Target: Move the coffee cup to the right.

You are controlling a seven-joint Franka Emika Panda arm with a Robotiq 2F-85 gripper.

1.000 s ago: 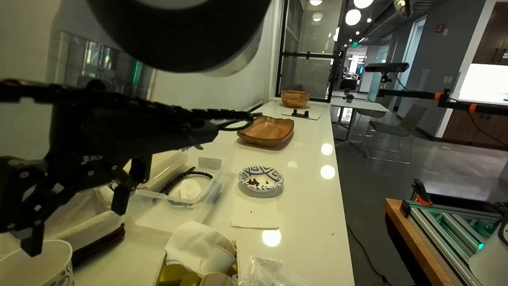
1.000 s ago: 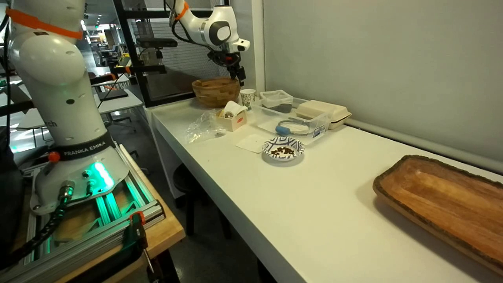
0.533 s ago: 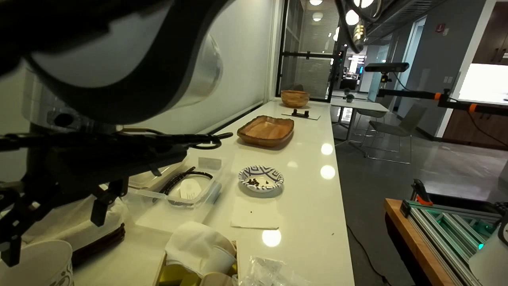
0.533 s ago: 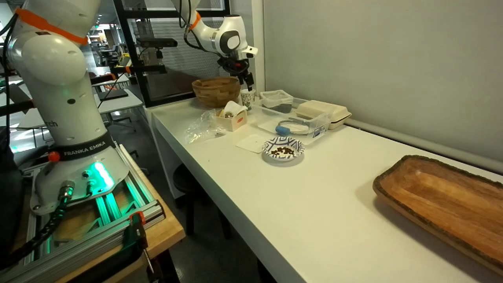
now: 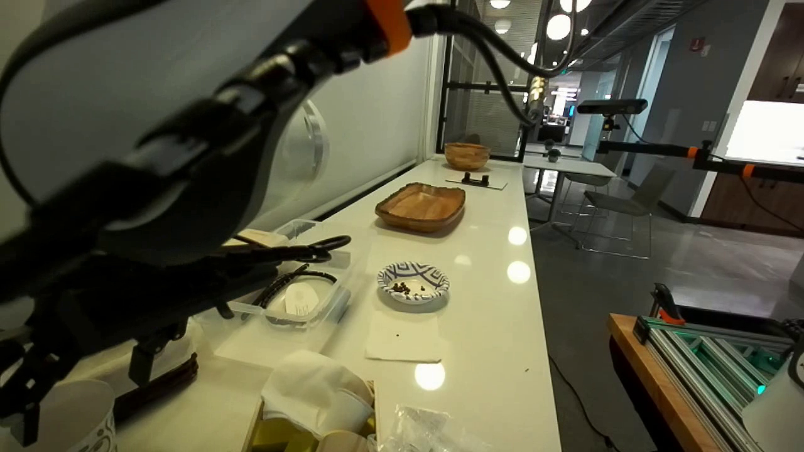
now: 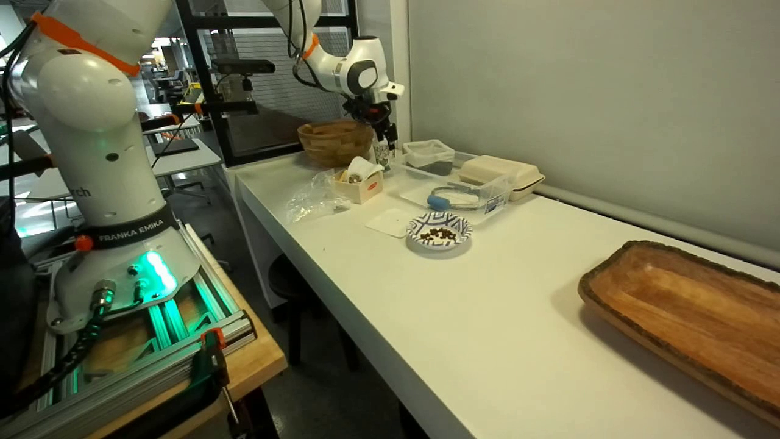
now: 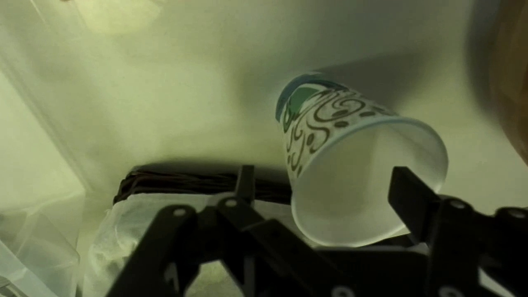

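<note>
The coffee cup [image 7: 330, 119] is a pale paper cup with brown swirls and a green-blue band near its base. It stands upright on the white table and also shows in both exterior views [image 5: 81, 414] [image 6: 381, 160]. My gripper [image 7: 324, 175] is open around the cup's rim. In the wrist view one finger lies left of the cup, apart from it, and the other overlaps the right side of its mouth. I cannot tell whether that finger is inside the cup or above it. The gripper also shows in both exterior views [image 5: 85, 394] [image 6: 386, 138], pointing down, partly covering the cup.
A white-lined dark basket [image 7: 198, 181] stands close beside the cup. A wooden bowl [image 6: 335, 143], a small box [image 6: 367, 190] with cups, a clear bin [image 6: 420, 195] and a plastic bag [image 6: 314, 201] are near. A patterned bowl [image 6: 440, 244] and a wooden tray [image 6: 688, 299] stand farther off.
My gripper has come down and across to the cup, and its fingers are now at the rim. The cup and the other objects have not moved.
</note>
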